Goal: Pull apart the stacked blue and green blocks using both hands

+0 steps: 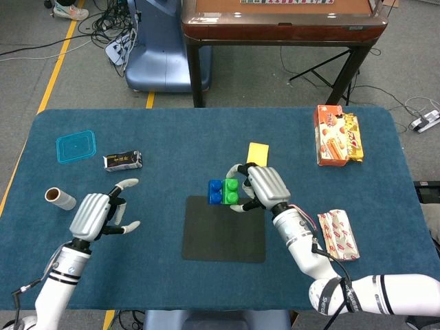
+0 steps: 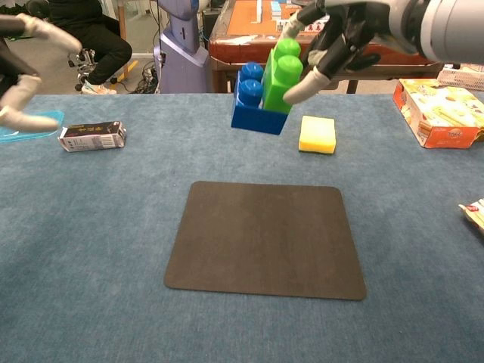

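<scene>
My right hand (image 1: 263, 188) (image 2: 342, 41) holds the green block (image 1: 232, 192) (image 2: 280, 76) high above the black mat (image 1: 223, 237) (image 2: 265, 238). The blue block (image 1: 216, 192) (image 2: 251, 104) is still stuck to the green one and hangs on its left side, tilted a little. My left hand (image 1: 97, 214) (image 2: 21, 72) is raised over the table's left part with its fingers spread and nothing in it, well apart from the blocks.
A yellow sponge (image 1: 257, 151) (image 2: 317, 134) lies behind the mat. A small dark box (image 1: 122, 161) (image 2: 92, 136), a blue lid (image 1: 75, 146) and a paper roll (image 1: 60, 199) sit at the left. Snack packs (image 1: 337, 135) (image 1: 338, 234) lie at the right.
</scene>
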Robot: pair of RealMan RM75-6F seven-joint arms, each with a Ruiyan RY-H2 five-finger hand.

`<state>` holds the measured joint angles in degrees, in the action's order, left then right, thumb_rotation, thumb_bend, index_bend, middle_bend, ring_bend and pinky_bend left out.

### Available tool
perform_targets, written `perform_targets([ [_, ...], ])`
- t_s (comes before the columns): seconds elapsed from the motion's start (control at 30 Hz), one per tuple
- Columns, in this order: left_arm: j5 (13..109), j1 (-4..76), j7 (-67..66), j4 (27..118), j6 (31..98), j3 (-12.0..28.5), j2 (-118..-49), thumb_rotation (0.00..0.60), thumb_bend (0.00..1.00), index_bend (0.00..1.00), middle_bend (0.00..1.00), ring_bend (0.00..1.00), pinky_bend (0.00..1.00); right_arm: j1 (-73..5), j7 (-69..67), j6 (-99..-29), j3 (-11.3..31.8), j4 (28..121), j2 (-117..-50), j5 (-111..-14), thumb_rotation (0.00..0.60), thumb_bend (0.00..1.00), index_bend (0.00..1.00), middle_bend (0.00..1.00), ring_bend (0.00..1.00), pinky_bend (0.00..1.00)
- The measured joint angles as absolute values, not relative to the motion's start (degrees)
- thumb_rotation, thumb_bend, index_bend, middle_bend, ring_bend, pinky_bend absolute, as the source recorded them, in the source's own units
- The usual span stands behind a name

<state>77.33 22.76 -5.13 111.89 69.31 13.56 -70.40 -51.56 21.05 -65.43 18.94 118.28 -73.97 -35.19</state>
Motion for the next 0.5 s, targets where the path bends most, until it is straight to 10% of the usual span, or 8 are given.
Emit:
perform_targets([
  [0.5, 57.6, 31.9, -3.2, 121.6, 62.5, 21.4, -73.3, 0.6, 0.01, 0.26, 1.0, 1.0, 1.0, -51.8, 15.3, -63.3, 21.9, 118.5, -74.0, -36.6, 0.6, 0.42, 0.65, 1.0, 1.0, 1.0],
])
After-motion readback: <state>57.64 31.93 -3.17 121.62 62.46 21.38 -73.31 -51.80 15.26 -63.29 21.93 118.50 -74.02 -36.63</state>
